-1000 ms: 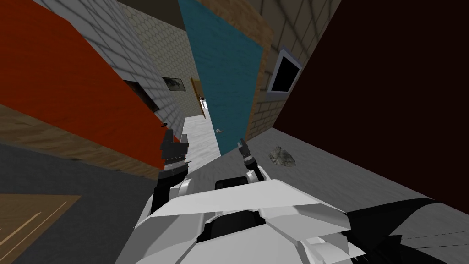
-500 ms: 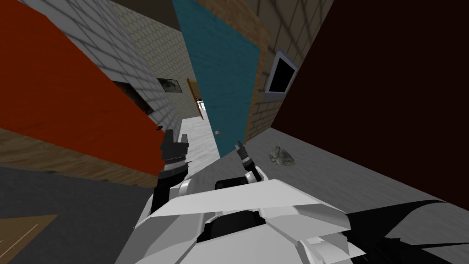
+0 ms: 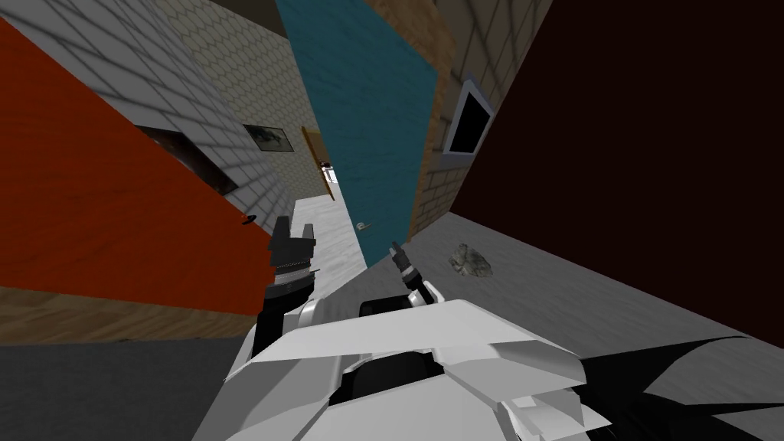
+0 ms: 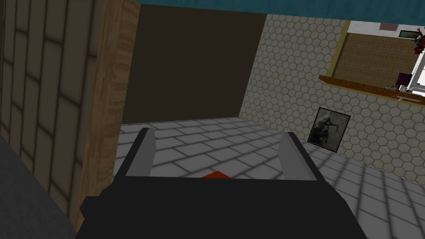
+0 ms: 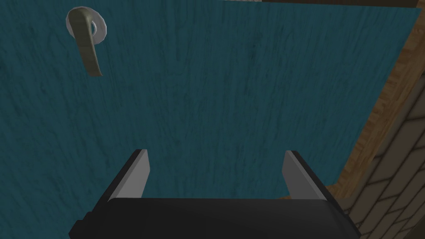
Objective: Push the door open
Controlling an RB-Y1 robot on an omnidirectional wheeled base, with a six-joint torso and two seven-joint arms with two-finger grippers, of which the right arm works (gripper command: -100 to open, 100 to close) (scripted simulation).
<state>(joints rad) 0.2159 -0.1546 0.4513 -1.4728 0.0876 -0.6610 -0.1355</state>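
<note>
Right wrist view: right gripper [image 5: 216, 152], fingers apart, faces teal door [image 5: 207, 95] close ahead; left gripper [image 4: 218, 132] spread too. Pushing this near the frame [image 5: 386, 103] risks weak leverage, fingers skidding off.

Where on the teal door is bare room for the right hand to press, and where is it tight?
Bare teal door lies ahead of the open right gripper, between the handle and the wooden frame. The floor gap between the orange panel and the door edge is tight; the left gripper hangs there.
</note>
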